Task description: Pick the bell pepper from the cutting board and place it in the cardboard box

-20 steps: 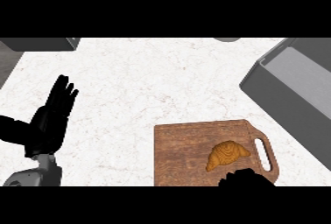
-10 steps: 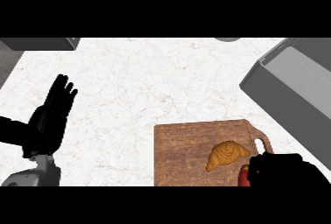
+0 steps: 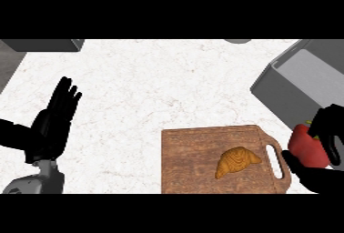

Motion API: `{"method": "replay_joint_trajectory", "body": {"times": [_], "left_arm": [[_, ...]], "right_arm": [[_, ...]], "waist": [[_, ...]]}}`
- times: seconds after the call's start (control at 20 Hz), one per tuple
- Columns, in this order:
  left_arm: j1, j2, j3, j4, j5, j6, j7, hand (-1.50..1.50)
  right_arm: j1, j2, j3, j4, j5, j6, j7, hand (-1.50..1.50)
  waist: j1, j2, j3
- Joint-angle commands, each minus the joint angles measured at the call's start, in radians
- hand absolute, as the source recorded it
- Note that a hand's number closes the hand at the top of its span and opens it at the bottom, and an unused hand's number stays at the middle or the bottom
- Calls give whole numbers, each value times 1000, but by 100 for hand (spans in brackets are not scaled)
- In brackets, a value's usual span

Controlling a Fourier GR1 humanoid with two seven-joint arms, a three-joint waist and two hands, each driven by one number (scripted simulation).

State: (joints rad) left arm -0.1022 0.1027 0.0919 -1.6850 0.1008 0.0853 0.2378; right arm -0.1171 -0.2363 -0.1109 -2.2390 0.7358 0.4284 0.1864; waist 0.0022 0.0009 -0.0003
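Marble counter [image 3: 168, 82]: a white, faintly veined surface that fills most of the head view.

Cardboard box [image 3: 299, 86]: shown grey, open-topped and set at an angle, at about 2 o'clock; its far end runs out of the view at the right edge.

Cutting board [image 3: 201, 159]: brown wood with a slotted handle on its right side, at about 5 o'clock, cut off by the lower edge of the scene.

Left hand [image 3: 55, 123]: black, at 9 o'clock, fingers straight and held close together, pointing toward 12 o'clock; it rests open above the counter and touches nothing. Its grey forearm shows beneath it at the lower left.

Right hand [image 3: 322, 177]: black, at 4 o'clock, just beyond the board's handle. Its fingers [image 3: 331, 129] curl over the top and far side of the bell pepper, and the thumb sits under it, so that the hand is clamped on the pepper.

Bell pepper [image 3: 308, 148]: red, with a trace of green at its top, held in the right hand off the board, between the handle and the right edge of the view and below the box's near corner.

Croissant [image 3: 236, 161]: golden brown, lying on the right half of the board, near the handle slot.

Grey objects, partly seen, lie along the top edge at 11 and 1 o'clock; what they are cannot be told.
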Motion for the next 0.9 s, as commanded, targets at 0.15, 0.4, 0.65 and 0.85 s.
{"method": "replay_joint_trajectory", "body": {"times": [0.15,0.4,0.65,0.85], "left_arm": [[-22,21,25,28,20,-24,5,0],[-18,-19,-1,72,-4,-9,-52,0],[61,-10,-25,-50,0,-27,-8,0],[-21,1,0,-10,9,-12,23,0]], "right_arm": [[-203,-93,-178,312,-61,-47,-72,150],[-269,-170,-188,573,82,-211,-207,150],[-379,-283,-224,860,112,-282,-348,150],[-434,-309,-202,1114,163,-383,-471,150]], "waist": [[4,1,0],[10,5,0],[19,3,1],[23,7,1]]}}
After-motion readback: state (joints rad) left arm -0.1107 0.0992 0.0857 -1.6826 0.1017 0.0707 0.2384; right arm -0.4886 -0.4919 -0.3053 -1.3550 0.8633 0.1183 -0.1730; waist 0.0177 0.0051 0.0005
